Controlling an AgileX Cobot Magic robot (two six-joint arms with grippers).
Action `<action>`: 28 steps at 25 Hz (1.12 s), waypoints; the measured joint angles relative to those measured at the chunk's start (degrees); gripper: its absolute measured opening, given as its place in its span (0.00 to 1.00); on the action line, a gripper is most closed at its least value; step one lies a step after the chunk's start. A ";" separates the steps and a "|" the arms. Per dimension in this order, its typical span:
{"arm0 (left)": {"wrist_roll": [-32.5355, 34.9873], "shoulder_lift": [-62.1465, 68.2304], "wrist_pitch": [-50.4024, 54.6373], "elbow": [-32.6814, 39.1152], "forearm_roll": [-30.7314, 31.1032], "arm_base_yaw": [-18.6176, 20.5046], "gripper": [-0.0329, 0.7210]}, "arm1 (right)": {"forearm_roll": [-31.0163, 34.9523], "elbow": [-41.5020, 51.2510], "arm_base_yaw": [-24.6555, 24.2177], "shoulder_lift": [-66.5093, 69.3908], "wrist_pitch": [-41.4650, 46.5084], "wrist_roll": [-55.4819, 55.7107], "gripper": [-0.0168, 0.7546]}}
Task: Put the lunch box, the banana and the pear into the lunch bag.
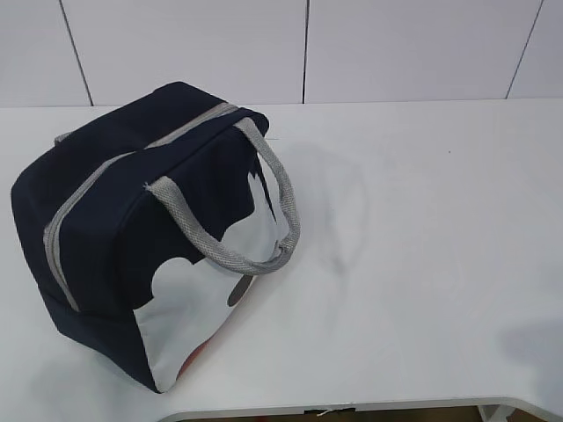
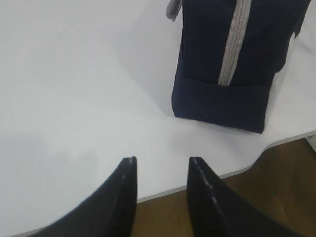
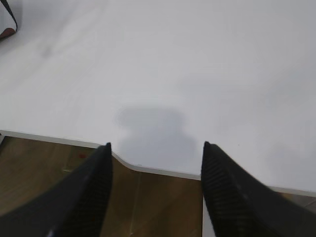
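Observation:
The navy lunch bag (image 1: 106, 237) stands on the left of the white table (image 1: 422, 264). Its grey zipper (image 1: 92, 176) lies closed along the top and a grey handle (image 1: 273, 211) hangs over its white side panel. The lunch box, the banana and the pear are out of view. Neither gripper shows in the exterior view. My left gripper (image 2: 162, 160) is open and empty over the table's front edge, short of the lunch bag's (image 2: 222, 59) end wall. My right gripper (image 3: 156, 145) is open wide with nothing between its fingers, also over the front edge.
The table's front edge has a curved cut-out (image 1: 334, 410), with brown floor (image 3: 148, 207) below it. A white panelled wall (image 1: 308, 44) runs behind the table. A corner of the bag (image 3: 6, 22) shows at the top left of the right wrist view.

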 joint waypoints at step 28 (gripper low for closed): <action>0.00 0.00 0.00 0.00 -0.07 0.97 0.36 | 0.00 0.00 0.00 0.00 -0.22 0.00 0.64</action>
